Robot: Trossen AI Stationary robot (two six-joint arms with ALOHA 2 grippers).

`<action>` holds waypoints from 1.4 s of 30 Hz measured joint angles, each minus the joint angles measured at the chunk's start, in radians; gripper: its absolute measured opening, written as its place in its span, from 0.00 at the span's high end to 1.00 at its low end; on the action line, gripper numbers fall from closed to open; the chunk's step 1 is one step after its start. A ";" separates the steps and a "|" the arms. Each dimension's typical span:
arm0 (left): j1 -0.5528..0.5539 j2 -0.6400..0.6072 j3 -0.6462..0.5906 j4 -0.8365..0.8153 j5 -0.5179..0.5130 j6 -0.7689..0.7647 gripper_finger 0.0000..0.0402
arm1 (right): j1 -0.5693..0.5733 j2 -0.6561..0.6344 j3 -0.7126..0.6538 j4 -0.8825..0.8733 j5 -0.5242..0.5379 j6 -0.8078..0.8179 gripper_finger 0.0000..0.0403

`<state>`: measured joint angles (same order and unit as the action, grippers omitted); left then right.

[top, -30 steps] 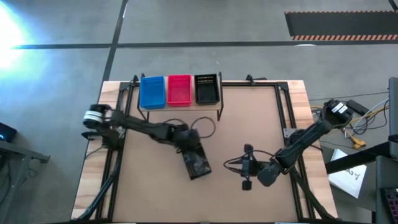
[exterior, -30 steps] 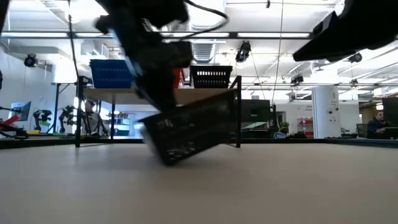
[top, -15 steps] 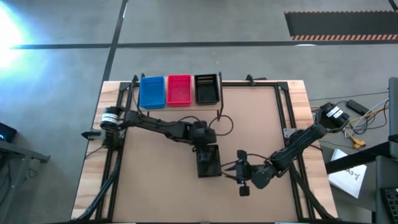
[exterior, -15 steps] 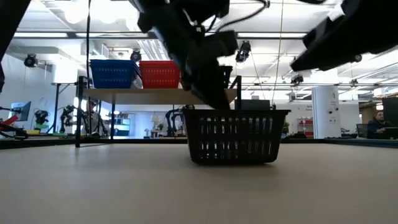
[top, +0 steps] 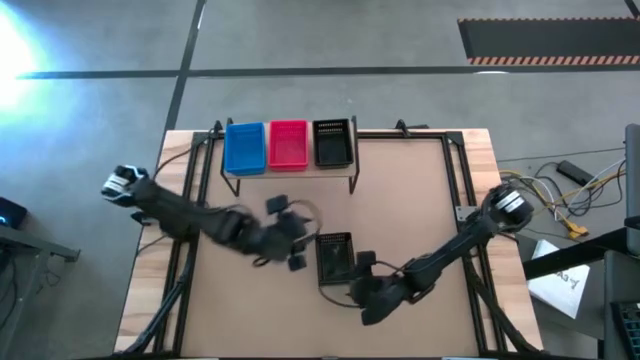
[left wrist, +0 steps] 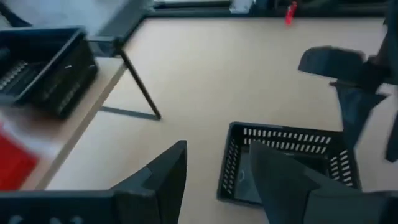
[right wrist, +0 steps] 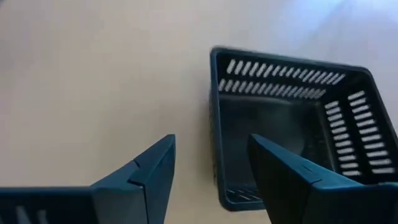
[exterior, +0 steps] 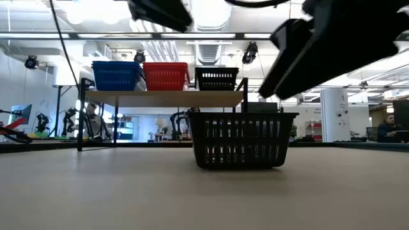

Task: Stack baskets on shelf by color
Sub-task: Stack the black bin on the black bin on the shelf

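On the low shelf with a light wooden plank top and thin black metal legs (top: 290,174), at the far left part of the table, three plastic mesh basket stacks stand in a row: blue (top: 245,147), red (top: 288,144) and black (top: 333,143). In front of it, the left gripper (top: 288,247) hangs above the large wooden tabletop (top: 420,200), its fingers (left wrist: 163,177) spread apart and holding nothing, just beside a lone black mesh basket (top: 335,259). That basket sits upright and open-side up on the tabletop near mid-table, free of both arms. At its near right corner hovers the right gripper (top: 362,298), its two dark fingers (right wrist: 153,169) parted and empty above the basket's edge.
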<state>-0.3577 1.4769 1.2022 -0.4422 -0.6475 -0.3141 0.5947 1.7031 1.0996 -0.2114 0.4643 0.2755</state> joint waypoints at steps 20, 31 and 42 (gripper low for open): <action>-0.282 -0.036 -0.581 0.670 -0.226 -0.386 0.60 | -0.127 0.157 0.190 -0.208 -0.210 -0.032 0.87; -0.282 -0.038 -0.597 0.675 -0.226 -0.387 0.60 | -0.121 0.016 0.188 -0.263 -0.146 -0.106 0.98; -0.276 -0.038 -0.618 0.703 -0.264 -0.386 0.60 | -0.328 -0.329 0.207 -0.239 0.007 -0.452 0.98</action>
<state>-0.6335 1.4391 0.5837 0.2604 -0.9117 -0.7004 0.2663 1.3744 1.3065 -0.4502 0.4713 -0.1763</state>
